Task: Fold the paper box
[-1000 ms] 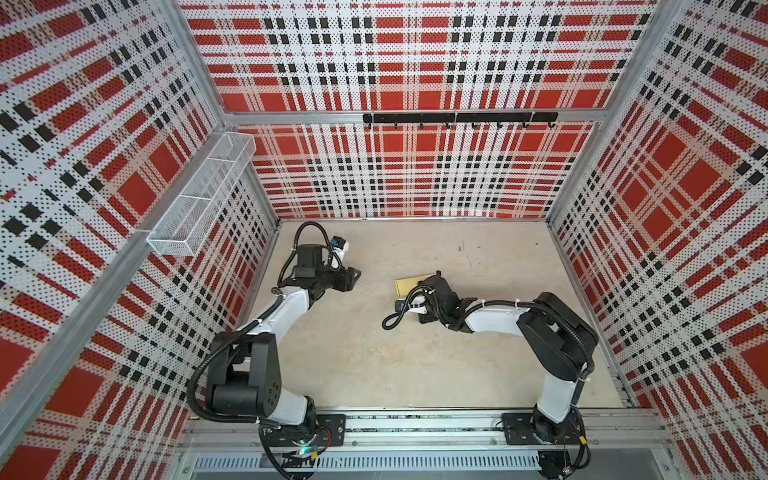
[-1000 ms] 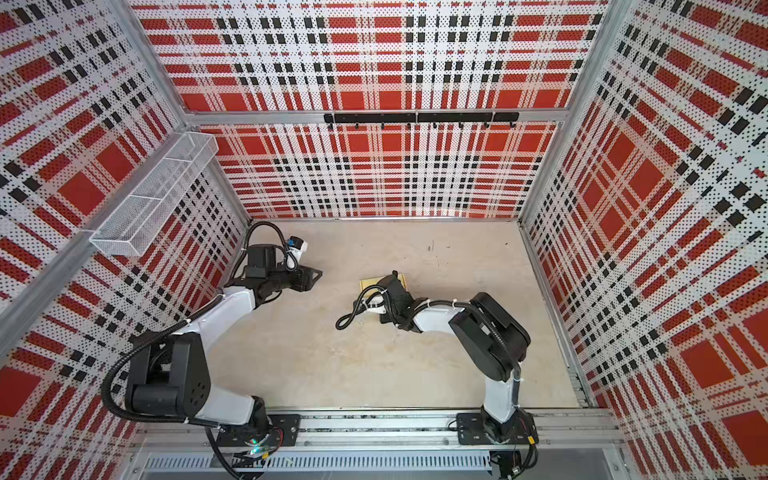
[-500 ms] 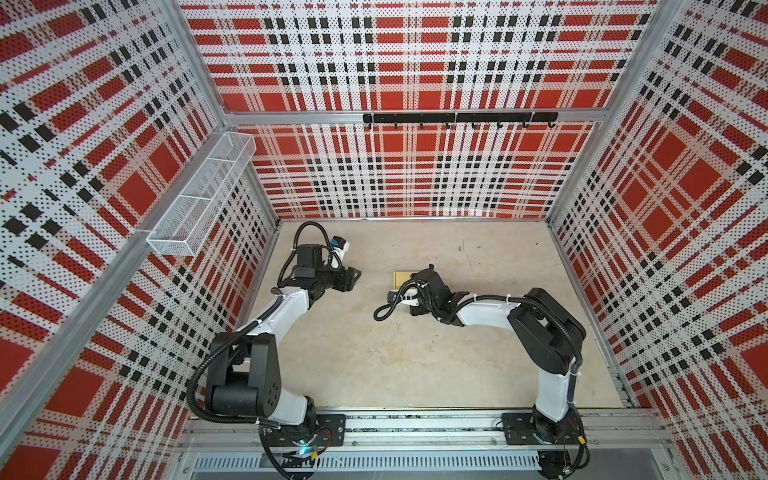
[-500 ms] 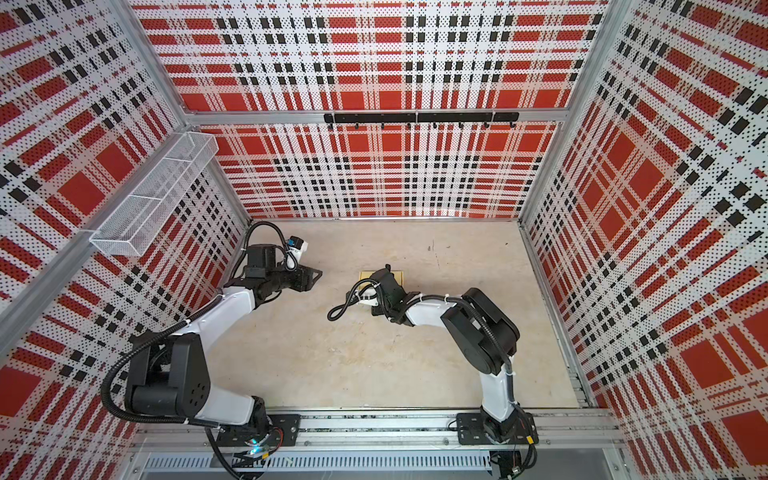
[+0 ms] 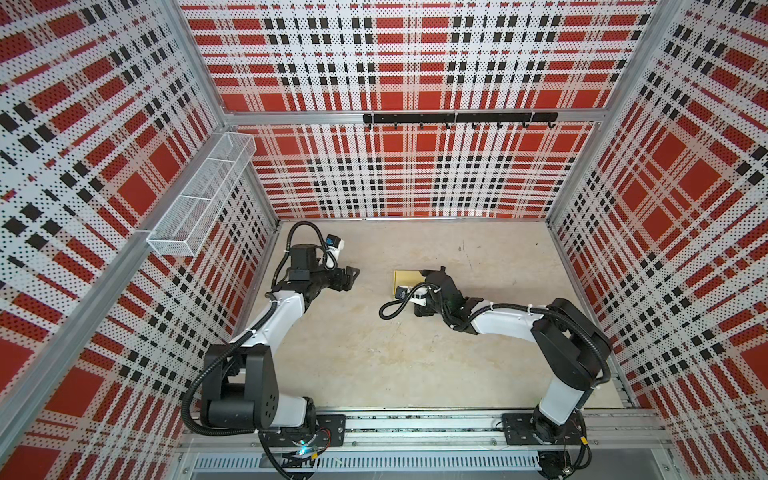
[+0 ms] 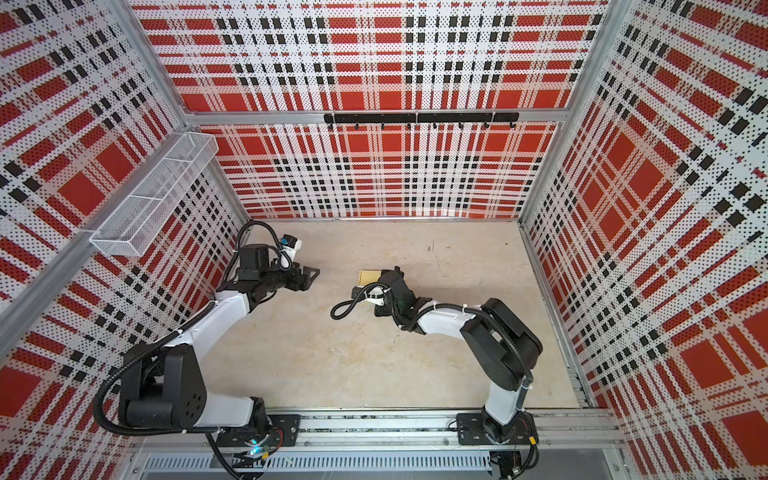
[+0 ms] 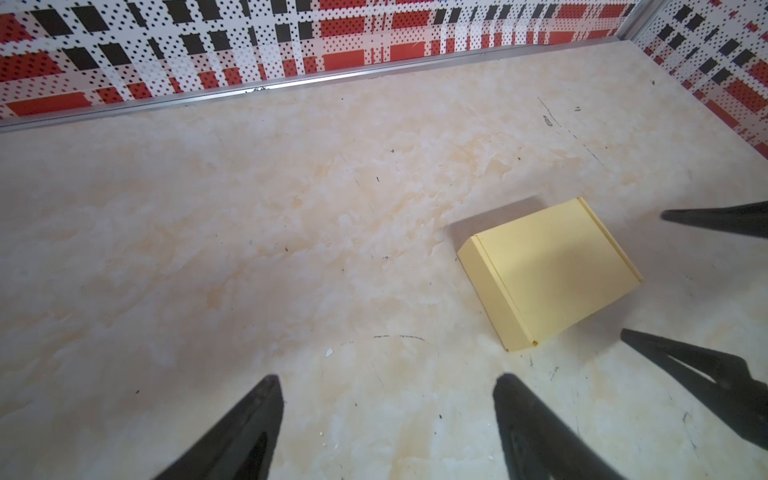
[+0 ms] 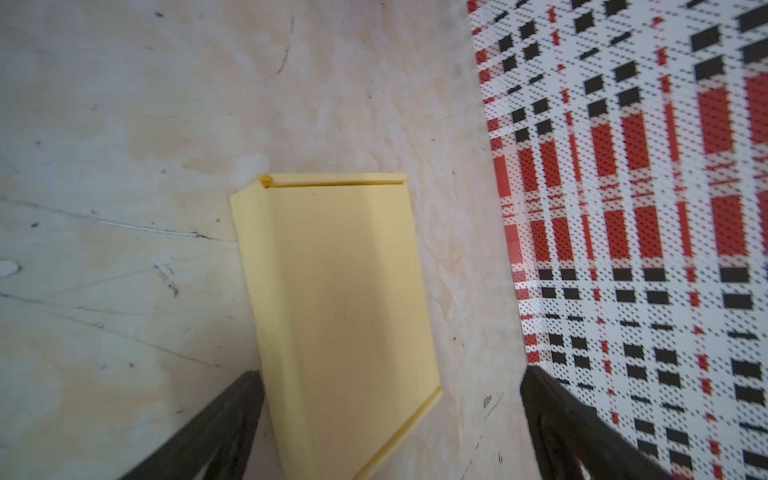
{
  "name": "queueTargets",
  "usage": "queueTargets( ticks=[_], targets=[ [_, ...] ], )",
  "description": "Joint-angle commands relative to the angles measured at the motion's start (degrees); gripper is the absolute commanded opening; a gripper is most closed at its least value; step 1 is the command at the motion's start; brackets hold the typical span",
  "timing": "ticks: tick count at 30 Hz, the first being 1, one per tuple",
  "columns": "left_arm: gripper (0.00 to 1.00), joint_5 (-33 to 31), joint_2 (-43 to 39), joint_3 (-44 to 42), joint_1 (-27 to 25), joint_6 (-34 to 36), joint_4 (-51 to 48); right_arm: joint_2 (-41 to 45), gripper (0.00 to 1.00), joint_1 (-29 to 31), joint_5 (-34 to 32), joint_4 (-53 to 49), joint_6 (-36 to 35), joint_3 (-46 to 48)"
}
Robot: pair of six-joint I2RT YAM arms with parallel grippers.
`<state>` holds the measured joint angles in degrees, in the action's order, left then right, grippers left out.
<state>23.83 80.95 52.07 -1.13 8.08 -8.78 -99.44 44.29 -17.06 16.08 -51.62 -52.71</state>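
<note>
On the near side in both top views, a grey metal rail is carrying the two arm bases at 7 o'clock and 5 o'clock of the beige marbled tabletop. The white-and-black left arm is stretching toward 1 o'clock. Its left claw is hanging over bare tabletop with its black fingers spread wide, gripping nothing.

The pale yellow flat rectangular cardboard box is lying closed and flat on the tabletop, just past the middle toward 12 o'clock. It is sitting at 3 o'clock from the left claw and well apart from it.

The white-and-black right arm is reaching in from 4 o'clock of the box. The right claw is hovering wide open above the end of the box nearest to it. In the left wrist view both fingertips are showing a gap to the cardboard, so the box is not being gripped. In both top views the right wrist is covering part of the box.

Farther back, a white wire mesh basket is hanging on the left wall at 10 o'clock. A black hook rail is running along the red, white and black plaid back wall at 12 o'clock.
</note>
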Motion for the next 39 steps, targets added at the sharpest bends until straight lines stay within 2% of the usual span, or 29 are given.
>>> queueTargets(
  ticks=[1, 4, 8, 14, 21, 29, 35, 36, 39],
  targets=[
    [0.87, -1.23, -1.75, -0.98, 1.89, -0.22, 1.38, 2.54, 1.0, 0.04, -9.12, 11.65, 1.94, 3.91],
    [0.91, 0.85, -2.29, -1.42, 3.18, 1.58, 1.39, 5.45, 1.0, -0.9, -11.48, 12.85, 3.6, 7.18],
    [0.96, 0.78, -3.36, -2.71, 4.25, 3.35, 1.39, 11.13, 1.0, -4.23, -11.07, 12.85, 10.39, 11.27],
    [1.0, -1.27, -3.16, -2.96, 4.89, 2.56, 2.18, 21.18, 1.0, -13.88, -3.4, 10.82, 27.88, 16.7],
    [1.0, -3.14, -2.15, -2.33, 4.27, 0.62, 4.24, 26.38, 1.0, -25.27, 1.15, 11.33, 37.81, 22.49],
    [0.99, -5.8, 0.27, -4.61, 1.14, 0.94, 11.66, 25.6, 1.0, -35.76, 5.0, 19.14, 42.07, 29.44],
    [1.0, -5.71, 1.84, -12.33, 0.53, -0.79, 27.39, 20.21, 1.0, -38.88, 6.25, 28.02, 43.99, 31.1],
    [0.99, -5.57, 2.02, -13.84, 0.51, -0.78, 30.75, 19.4, 1.0, -39.02, 9.63, 28.94, 44.78, 31.16],
    [0.99, -6.77, 2.38, -15.44, -0.02, -0.31, 33.03, 15.72, 1.0, -39.08, 8.19, 35.66, 45.16, 32.47]
  ],
)
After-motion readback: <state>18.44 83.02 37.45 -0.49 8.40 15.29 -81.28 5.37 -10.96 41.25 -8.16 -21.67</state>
